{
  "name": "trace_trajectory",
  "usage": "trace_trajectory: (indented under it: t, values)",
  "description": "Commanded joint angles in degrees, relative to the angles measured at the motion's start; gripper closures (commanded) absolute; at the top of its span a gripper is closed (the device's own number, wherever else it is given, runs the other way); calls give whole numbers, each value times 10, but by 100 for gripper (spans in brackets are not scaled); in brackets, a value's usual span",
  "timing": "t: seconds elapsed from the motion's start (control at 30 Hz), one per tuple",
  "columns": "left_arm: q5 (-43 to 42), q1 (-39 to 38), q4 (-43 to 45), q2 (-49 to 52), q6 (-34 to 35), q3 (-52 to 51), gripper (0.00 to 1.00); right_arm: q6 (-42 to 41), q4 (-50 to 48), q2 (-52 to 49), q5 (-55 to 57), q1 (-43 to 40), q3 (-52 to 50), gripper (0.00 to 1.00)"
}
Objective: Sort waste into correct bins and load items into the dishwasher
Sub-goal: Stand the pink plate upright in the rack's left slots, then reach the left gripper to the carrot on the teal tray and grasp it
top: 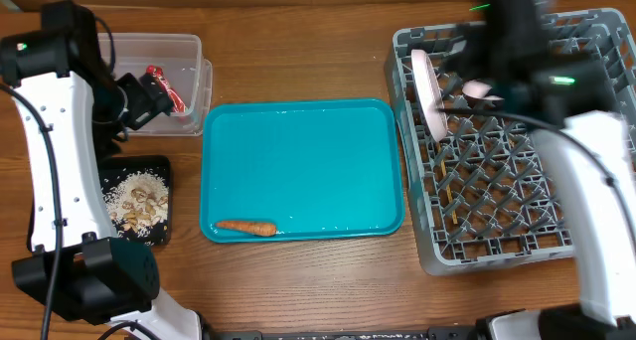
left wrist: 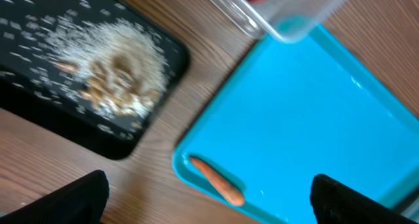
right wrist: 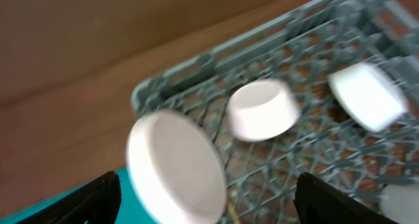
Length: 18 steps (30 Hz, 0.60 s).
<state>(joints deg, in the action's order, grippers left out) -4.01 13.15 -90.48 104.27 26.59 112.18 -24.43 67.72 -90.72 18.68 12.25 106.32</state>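
Observation:
The orange carrot (top: pixel 246 227) lies at the front left corner of the teal serving tray (top: pixel 308 131); it also shows in the left wrist view (left wrist: pixel 216 181). The red-and-silver wrapper (top: pixel 165 86) lies in the clear tub (top: pixel 189 52). Beige food scraps (top: pixel 137 199) lie in the black tray (top: pixel 162 171). My left gripper (left wrist: pixel 209 204) is open and empty, above the gap between the clear tub and the black tray. The grey rack (top: pixel 586 246) holds an upright white plate (right wrist: pixel 177 165), an upturned cup (right wrist: pixel 262 109) and a bowl (right wrist: pixel 366 96). My right gripper (right wrist: pixel 206 198) is open and empty above the plate. No tissue shows.
The left arm (top: pixel 45 131) stands over the table's left side, between the tub and the black tray. The right arm (top: pixel 527 42) reaches over the rack's back edge. Bare wood runs along the front of the table.

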Motion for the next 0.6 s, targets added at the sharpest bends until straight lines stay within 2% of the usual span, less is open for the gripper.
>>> trace_trajectory:
  t: [0.0,0.13,0.2,0.37,0.57]
  values:
    - [-53,-45,-8,1,24,-17,0,52,5,-2,-131,-107,6,13]
    - [-68,-100,-12,1,89,-61,0,54,20,-16,-173,-183,6,11]
    - [-83,-130,-8,1,146,-90,0,54,28,-24,-173,-207,6,11]
    - [-81,-208,24,1,289,-179,0,68,46,-38,-173,-225,5,11]
    - [-79,-266,108,1,374,-286,0,78,66,-46,-173,-225,5,7]
